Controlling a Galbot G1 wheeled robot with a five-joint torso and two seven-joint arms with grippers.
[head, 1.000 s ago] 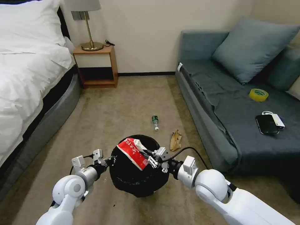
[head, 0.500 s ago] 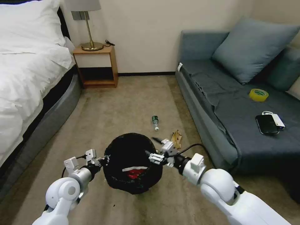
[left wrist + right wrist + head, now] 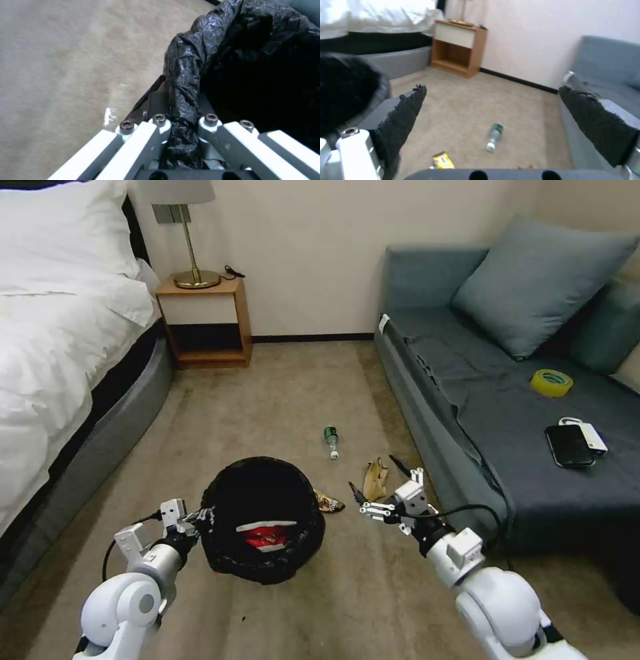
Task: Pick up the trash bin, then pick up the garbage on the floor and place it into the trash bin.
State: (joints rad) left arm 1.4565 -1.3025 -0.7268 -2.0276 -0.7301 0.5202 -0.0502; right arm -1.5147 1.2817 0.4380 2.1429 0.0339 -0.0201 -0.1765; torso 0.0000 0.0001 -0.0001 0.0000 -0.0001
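- Left gripper (image 3: pixel 200 519): the fingers (image 3: pixel 156 130) are clamped on the bagged rim of the trash bin (image 3: pixel 263 493), a fold of black liner pinched between them in the left wrist view. The hold has lasted through the last second, while the bin has drifted leftward and slightly up the head view.
- Trash bin: it hangs from those fingers on their right side, mouth tilted toward the camera.
- Red-and-white snack packet (image 3: pixel 268 535): a second ago it was at the bin mouth in the right gripper's grasp; it now lies inside the bin, past the left fingers. Judgement: one litter piece is deposited.
- Gold-brown foil wrapper (image 3: pixel 329 504): on the floor just beside the bin's right edge, between the two sets of fingers. It has come into sight now that the bin has shifted.
- Right gripper (image 3: pixel 380 487): the fingers (image 3: pixel 403 112) stand wide apart and hold nothing. It has pulled back from the bin mouth toward the sofa (image 3: pixel 507 433) side.
- Tan paper scrap (image 3: pixel 375 480): on the floor close by the right fingers, in the gap between them as the head view shows it.
- Clear green-labelled bottle (image 3: pixel 331 441): on the floor ahead of the right fingers, farther off than the scrap.
- Judgement: three pieces remain on the floor; the scrap and the foil wrapper lie nearest the free fingers.
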